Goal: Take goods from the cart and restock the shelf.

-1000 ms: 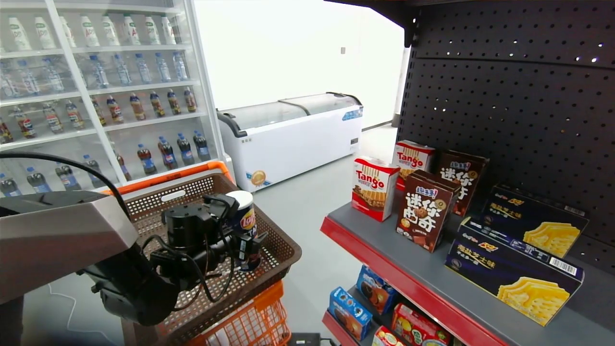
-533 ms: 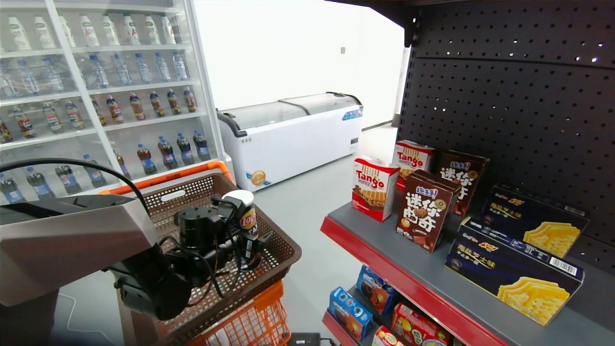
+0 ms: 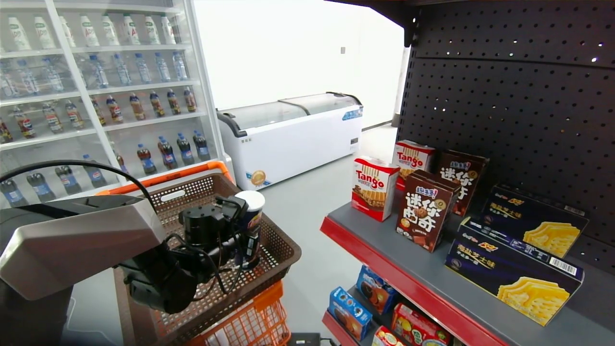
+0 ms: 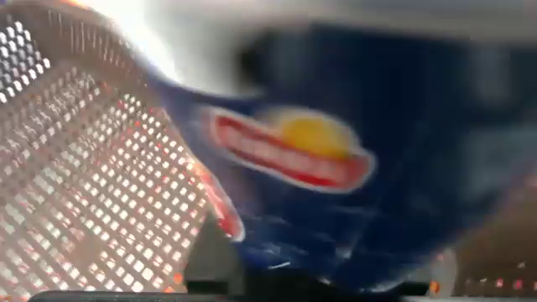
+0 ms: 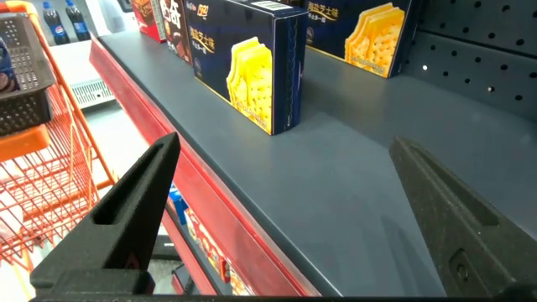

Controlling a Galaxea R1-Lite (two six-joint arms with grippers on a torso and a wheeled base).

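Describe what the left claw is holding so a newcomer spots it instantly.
Find the orange cart's brown mesh basket, to the left of the red-edged shelf. At that basket the left claw is shut on an upright chips can: a dark blue tube with a white lid. Unlike the flat-sided boxes on the shelf, it is round.

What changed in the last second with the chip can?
The left claw, shut on the chip can, shifted it slightly toward the shelf, turning its logo away. It is still above the cart basket; the shelf boxes have not moved.
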